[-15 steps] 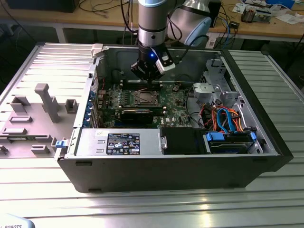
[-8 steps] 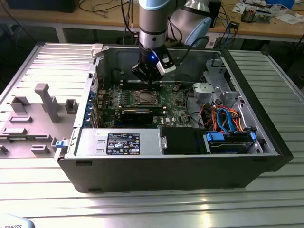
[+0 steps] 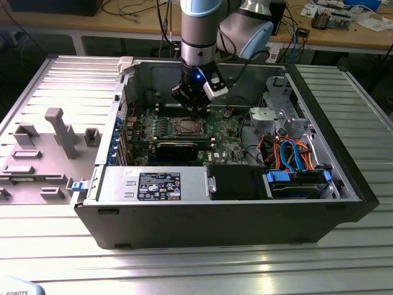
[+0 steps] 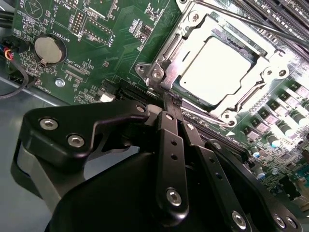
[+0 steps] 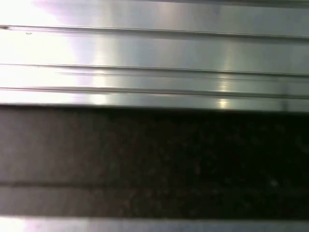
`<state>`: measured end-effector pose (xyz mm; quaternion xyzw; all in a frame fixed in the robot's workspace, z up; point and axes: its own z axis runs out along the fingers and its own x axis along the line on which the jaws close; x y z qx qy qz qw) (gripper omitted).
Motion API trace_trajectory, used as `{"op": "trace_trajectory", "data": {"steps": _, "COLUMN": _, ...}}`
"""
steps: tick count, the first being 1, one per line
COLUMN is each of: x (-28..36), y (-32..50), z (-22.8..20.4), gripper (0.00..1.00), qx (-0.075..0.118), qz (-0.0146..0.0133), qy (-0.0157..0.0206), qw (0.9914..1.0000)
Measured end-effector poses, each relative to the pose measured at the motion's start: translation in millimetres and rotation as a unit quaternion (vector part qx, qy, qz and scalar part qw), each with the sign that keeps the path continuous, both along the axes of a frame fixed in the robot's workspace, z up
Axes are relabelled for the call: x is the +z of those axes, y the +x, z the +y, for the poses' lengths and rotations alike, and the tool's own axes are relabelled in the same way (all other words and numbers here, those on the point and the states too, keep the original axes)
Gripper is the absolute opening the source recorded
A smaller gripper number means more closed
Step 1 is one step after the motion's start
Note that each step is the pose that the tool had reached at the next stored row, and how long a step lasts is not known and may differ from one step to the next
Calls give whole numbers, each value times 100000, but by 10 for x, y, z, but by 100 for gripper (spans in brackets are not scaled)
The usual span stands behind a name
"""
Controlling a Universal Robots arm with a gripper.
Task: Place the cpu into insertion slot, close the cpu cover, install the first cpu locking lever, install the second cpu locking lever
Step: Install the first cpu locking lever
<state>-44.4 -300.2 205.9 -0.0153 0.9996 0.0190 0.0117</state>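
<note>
The cpu [image 4: 219, 67] shows its grey metal top inside the insertion slot [image 3: 186, 127] on the green motherboard [image 4: 96, 63]. The silvery cpu cover [image 4: 179, 48] lies flat around the chip, which shows through its window. A thin lever rod [image 4: 270, 30] runs along the socket's far side. My gripper [image 4: 170, 99] is shut, its black fingers pressed together with nothing seen between them, and the tips are right at the socket's rim near one corner. In the exterior view the gripper [image 3: 195, 109] hangs just behind the socket inside the open computer case.
A long black expansion card [image 3: 177, 147] lies in front of the socket. Memory slots [image 4: 285, 14] flank it, and a coin battery [image 4: 48, 49] sits nearby. A power supply [image 3: 153, 183], a drive bay with coloured cables [image 3: 295, 157] and the case walls [image 3: 129, 92] hem in the board.
</note>
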Motion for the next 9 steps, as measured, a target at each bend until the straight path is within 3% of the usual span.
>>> {"op": "trace_trajectory", "data": {"steps": 9, "x": 14, "y": 2, "z": 1, "gripper": 11, "qx": 6, "qz": -10, "qy": 15, "qw": 100000}}
